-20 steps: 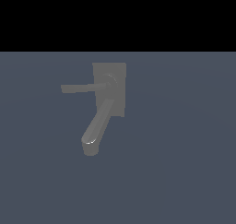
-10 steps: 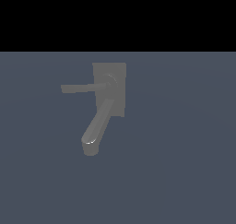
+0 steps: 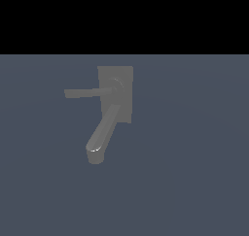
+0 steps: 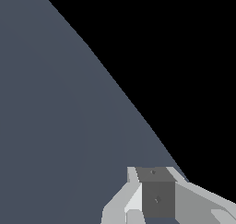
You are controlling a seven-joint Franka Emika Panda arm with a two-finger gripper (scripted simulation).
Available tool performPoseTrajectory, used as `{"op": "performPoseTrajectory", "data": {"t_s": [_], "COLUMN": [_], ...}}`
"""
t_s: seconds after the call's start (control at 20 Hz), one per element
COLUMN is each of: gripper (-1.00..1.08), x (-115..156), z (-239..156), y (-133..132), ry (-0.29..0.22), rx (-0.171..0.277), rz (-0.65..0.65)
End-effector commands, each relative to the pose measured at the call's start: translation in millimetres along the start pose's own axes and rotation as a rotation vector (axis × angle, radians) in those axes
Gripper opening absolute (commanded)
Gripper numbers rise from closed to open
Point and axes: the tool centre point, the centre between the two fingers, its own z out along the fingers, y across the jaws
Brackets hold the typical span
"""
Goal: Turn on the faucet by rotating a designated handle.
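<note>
A dull grey faucet [image 3: 115, 94] sits on a flat slate-blue floor [image 3: 194, 172] near the middle of the exterior view, a little toward that view's left. Its rectangular base plate [image 3: 124, 75] carries a round hub [image 3: 115, 87], though the flat grey shading makes the hub's edges hard to pick out. From the hub a thin, straight handle [image 3: 82, 92] sticks out level toward the exterior view's left. A thicker curved spout [image 3: 103, 133] runs down and leftward from the plate, ending in a rounded tip with a small bright glint. Above the floor there is only black. No arm shows in the exterior view. The wrist view shows the same blue floor against black, with no faucet in it. At its edge sits part of the gripper [image 4: 154, 200]: pale grey angular housing around a darker grey block, cut off by the frame. The fingertips are out of sight, so I cannot tell how far apart the jaws are or whether they hold anything.
</note>
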Motion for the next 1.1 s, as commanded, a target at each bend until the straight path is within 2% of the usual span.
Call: {"op": "performPoseTrajectory", "data": {"t_s": [0.0,0.25,0.5,0.75,1.05], "gripper": [-1.00,-1.00,-1.00,-1.00,-1.00], "x": [17,49,77,99,114], "z": [-22,-66,-107,-138,-156], "y": [-1,-19,-55,-110,-197], "ry": [0.079,0.231,0.378,0.516,0.663], "rx": [-0.099,-0.282,-0.448,-0.593,-0.732], "rz": [-0.026,-0.100,-0.207,-0.345,-0.553]}}
